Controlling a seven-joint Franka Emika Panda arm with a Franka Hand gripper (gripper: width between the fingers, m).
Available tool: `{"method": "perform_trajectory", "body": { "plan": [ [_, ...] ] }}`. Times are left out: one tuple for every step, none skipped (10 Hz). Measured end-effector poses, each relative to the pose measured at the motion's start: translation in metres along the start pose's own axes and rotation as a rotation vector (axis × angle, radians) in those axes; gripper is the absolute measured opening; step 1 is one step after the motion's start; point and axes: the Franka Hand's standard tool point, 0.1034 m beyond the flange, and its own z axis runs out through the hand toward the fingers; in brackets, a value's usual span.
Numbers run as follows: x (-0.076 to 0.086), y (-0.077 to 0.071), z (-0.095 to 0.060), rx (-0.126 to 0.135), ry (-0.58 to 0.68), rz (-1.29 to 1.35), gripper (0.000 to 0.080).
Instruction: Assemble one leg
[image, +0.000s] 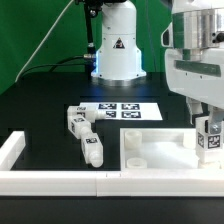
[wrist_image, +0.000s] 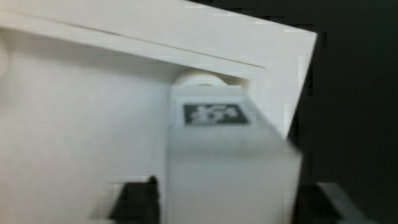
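Gripping: we see the gripper (image: 210, 130) clamped on the leg (image: 211, 143), its jaws pressed against the peg's two sides.
Leg: we find it upright over the corner of the panel (image: 150, 148) on the exterior view's right, one square tag facing the camera. We cannot tell whether its lower end touches the panel.
Wrist view: we look along the leg (wrist_image: 228, 160) and read a tag on its face. The dark fingers (wrist_image: 132, 200) flank it, and its rounded end lies close against the panel (wrist_image: 89, 110).
Panel: we see a large flat white square lying on the black table (image: 40, 100), with a round recess near its front corner.
Loose legs: we count three more lying on the table to the exterior view's left of the panel, one (image: 76, 121) just beside the marker board (image: 122, 110), the others (image: 91, 151) nearer the front rail (image: 60, 182).
Rails: we see white border pieces along the front edge and a short one (image: 10, 150) at the exterior view's left.
Robot base (image: 117, 50): we see it behind the marker board.
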Motion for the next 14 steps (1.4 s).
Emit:
{"method": "perform_trajectory", "body": {
  "plan": [
    [-0.001, 0.0, 0.0, -0.002, 0.005, -0.052, 0.0469],
    [-0.006, -0.003, -0.001, -0.009, 0.024, -0.27, 0.0469],
    [-0.013, -0.006, -0.002, -0.011, 0.032, -0.473, 0.0607],
    [-0.013, -0.007, -0.002, -0.012, 0.03, -0.628, 0.0636],
    [-0.012, -0.006, -0.002, -0.016, 0.028, -0.695, 0.0647],
    [-0.012, -0.006, -0.002, -0.017, 0.029, -0.736, 0.0647],
    [-0.012, -0.006, -0.002, -0.018, 0.028, -0.822, 0.0647],
    [-0.013, -0.006, -0.001, -0.035, 0.032, -0.939, 0.0648],
    [-0.016, -0.008, 0.002, -0.056, 0.039, -1.115, 0.0648],
    [-0.015, -0.008, 0.003, -0.058, 0.037, -1.178, 0.0648],
    [-0.015, -0.008, 0.003, -0.057, 0.038, -1.153, 0.0648],
    [-0.015, -0.008, 0.003, -0.057, 0.038, -1.127, 0.0533],
    [-0.015, -0.008, 0.003, -0.057, 0.039, -1.127, 0.0533],
    [-0.015, -0.008, 0.003, -0.053, 0.037, -1.064, 0.0396]
  ]
}}
